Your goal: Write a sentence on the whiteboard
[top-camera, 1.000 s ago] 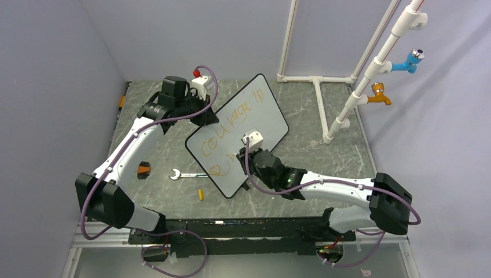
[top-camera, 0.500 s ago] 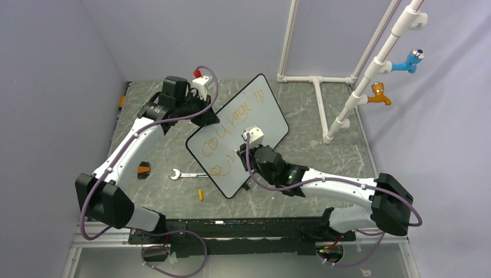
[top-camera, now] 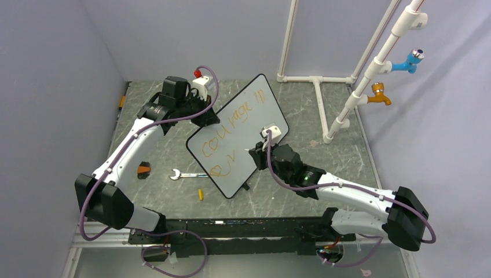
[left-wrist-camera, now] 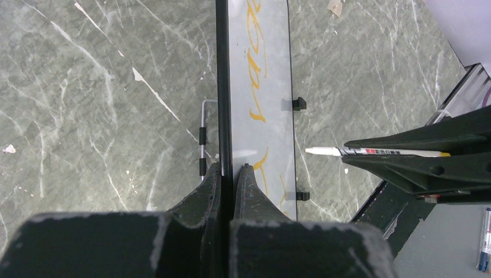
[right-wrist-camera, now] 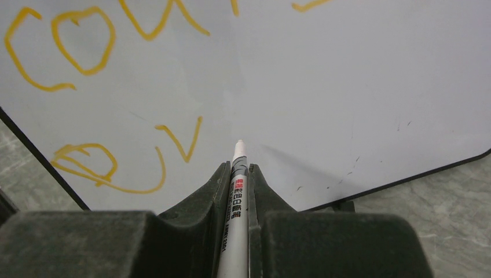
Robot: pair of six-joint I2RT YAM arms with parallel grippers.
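Note:
The whiteboard [top-camera: 263, 110] stands tilted on the table, its black rim pinched at the upper left edge by my left gripper [top-camera: 207, 117], which is shut on it [left-wrist-camera: 230, 168]. The sentence [top-camera: 230, 123] is in orange: "courage" and a short word on top, a circle and a "v" [right-wrist-camera: 184, 142] below. My right gripper [top-camera: 255, 152] is shut [right-wrist-camera: 238, 167] on a white marker [right-wrist-camera: 238, 153]. The marker's tip points at bare board just right of the "v". In the left wrist view the marker [left-wrist-camera: 376, 152] sits a small gap off the board face [left-wrist-camera: 272, 87].
A wrench [top-camera: 185, 174], a small orange cap [top-camera: 201, 194] and an orange-black piece [top-camera: 143, 169] lie left of the board's near corner. A white pipe frame [top-camera: 321, 110] with a blue tap [top-camera: 411, 59] and an orange tap [top-camera: 379, 92] stands at the back right.
My right arm has moved a little to the right along the board's lower row. The left gripper and the board have not moved.

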